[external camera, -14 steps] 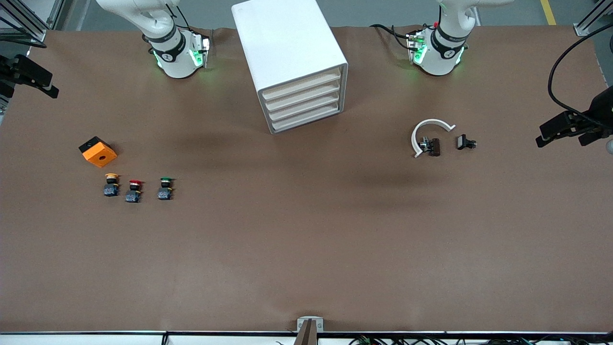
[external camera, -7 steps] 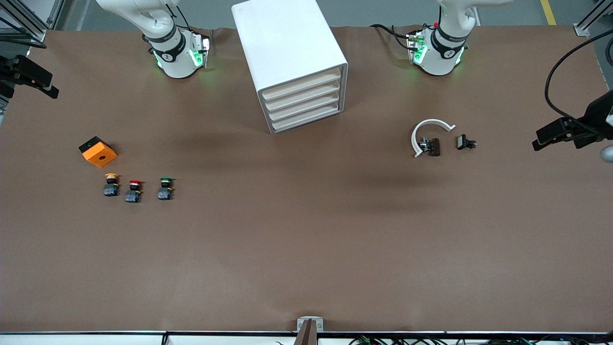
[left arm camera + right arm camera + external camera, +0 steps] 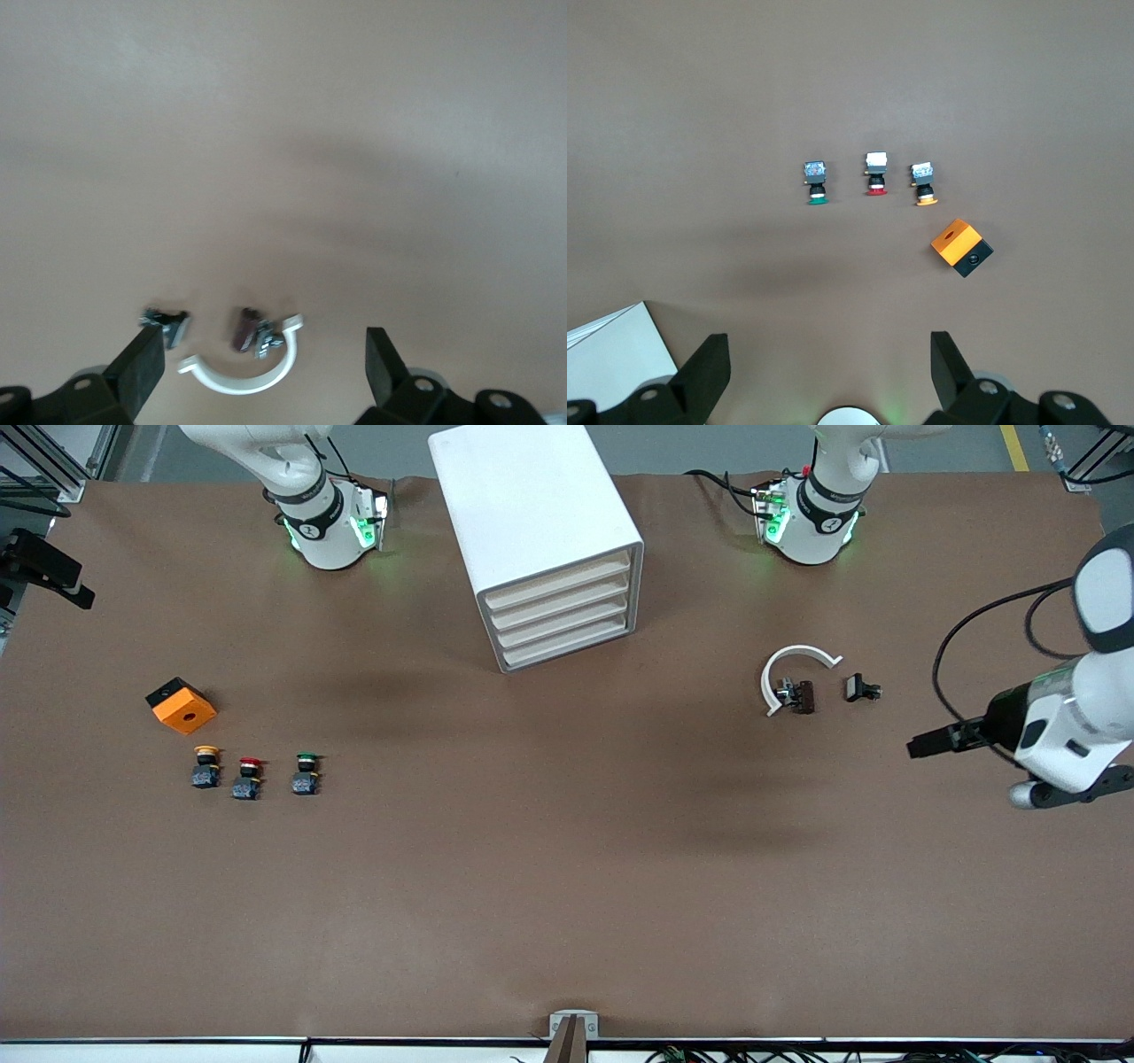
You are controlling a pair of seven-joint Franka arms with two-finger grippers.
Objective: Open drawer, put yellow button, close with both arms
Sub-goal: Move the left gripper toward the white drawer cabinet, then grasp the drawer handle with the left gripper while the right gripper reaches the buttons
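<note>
The white cabinet (image 3: 540, 522) stands between the arm bases. Its uppermost drawer (image 3: 558, 586) is shut, like the three below. The yellow button (image 3: 206, 766) stands on the table at the right arm's end of a row of three, and shows in the right wrist view (image 3: 925, 190). My right gripper (image 3: 44, 571) is open and empty (image 3: 826, 350), high over the table's edge at the right arm's end. My left gripper (image 3: 930, 744) is open and empty (image 3: 261, 341), over the table at the left arm's end, near a white ring (image 3: 239, 374).
A red-capped button (image 3: 249, 777) and a green-capped button (image 3: 306, 773) stand beside the yellow one. An orange-and-black box (image 3: 181, 705) lies just farther from the front camera. The white C-shaped ring (image 3: 791, 673) and two small dark parts (image 3: 861, 688) lie toward the left arm's end.
My left arm has swung in from the table's edge, toward the front camera and the table's middle. My right gripper has shifted slightly toward the table's edge. Nothing on the table has moved.
</note>
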